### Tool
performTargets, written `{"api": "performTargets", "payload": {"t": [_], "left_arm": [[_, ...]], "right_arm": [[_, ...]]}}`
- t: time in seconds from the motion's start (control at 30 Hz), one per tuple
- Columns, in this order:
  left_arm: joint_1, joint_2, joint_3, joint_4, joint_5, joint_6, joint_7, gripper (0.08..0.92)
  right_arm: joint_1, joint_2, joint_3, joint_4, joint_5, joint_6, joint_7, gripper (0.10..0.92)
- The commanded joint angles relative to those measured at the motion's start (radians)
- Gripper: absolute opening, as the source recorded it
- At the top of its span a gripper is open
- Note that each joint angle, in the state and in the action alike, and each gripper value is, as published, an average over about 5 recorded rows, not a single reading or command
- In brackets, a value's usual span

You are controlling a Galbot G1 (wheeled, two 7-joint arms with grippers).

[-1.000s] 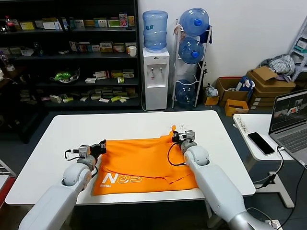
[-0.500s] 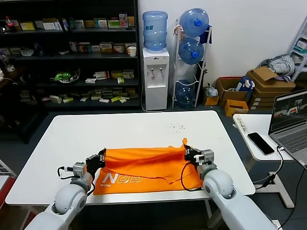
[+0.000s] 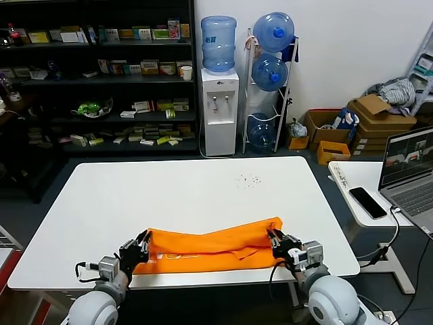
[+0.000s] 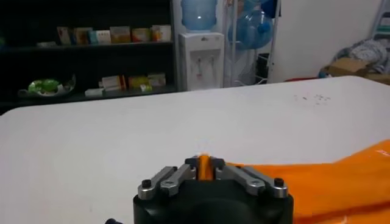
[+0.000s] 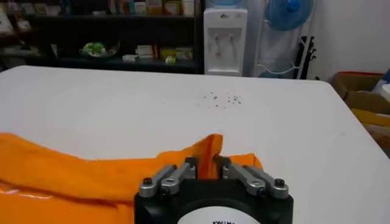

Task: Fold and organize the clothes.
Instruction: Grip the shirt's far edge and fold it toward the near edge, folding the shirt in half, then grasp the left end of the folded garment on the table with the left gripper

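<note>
The orange T-shirt (image 3: 210, 245) lies folded into a narrow band along the near edge of the white table (image 3: 183, 193). My left gripper (image 3: 137, 245) is shut on the shirt's left end; the left wrist view shows orange cloth (image 4: 203, 165) pinched between its fingers. My right gripper (image 3: 279, 242) is shut on the shirt's right end, and the right wrist view shows a raised cloth corner (image 5: 206, 159) clamped between its fingers. The white lettering is partly hidden in the fold.
A patch of small dark specks (image 3: 248, 180) lies on the far right of the table. A side table at the right holds a phone (image 3: 368, 202) and a laptop (image 3: 411, 177). Shelves and a water dispenser (image 3: 219, 108) stand behind.
Both grippers have pulled the shirt's far edge toward the near table edge, folding it over itself into a narrow band. The lettering is now partly covered.
</note>
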Motion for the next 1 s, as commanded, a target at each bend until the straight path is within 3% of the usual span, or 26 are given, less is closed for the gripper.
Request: {"api": "performTargets", "payload": {"t": [0.03, 0.17, 0.47, 0.63, 0.8, 1.0], "left_arm": [[0.098, -0.020, -0.050, -0.050, 0.032, 0.011, 0.016, 0.345], [0.087, -0.042, -0.052, -0.015, 0.036, 0.010, 0.025, 0.457], [-0.054, -0.074, 0.003, 0.199, -0.037, 0.024, 0.043, 0.717], [-0.067, -0.070, 0.012, 0.236, -0.034, 0.033, 0.034, 0.813], [-0.043, -0.063, 0.010, 0.200, -0.025, 0.020, 0.028, 0.809], [-0.034, -0.064, 0.023, 0.170, -0.022, 0.017, 0.005, 0.667]], "right_arm": [[-0.127, -0.026, 0.096, 0.105, 0.004, 0.008, 0.001, 0.419], [-0.168, -0.017, 0.156, 0.102, -0.013, 0.032, -0.014, 0.523], [-0.202, 0.025, 0.211, 0.078, -0.039, 0.055, -0.025, 0.776], [-0.198, 0.041, 0.210, 0.078, -0.042, 0.055, -0.023, 0.821], [-0.194, 0.045, 0.205, 0.073, -0.044, 0.054, -0.021, 0.822], [-0.184, 0.047, 0.198, 0.071, -0.044, 0.053, -0.018, 0.823]]}}
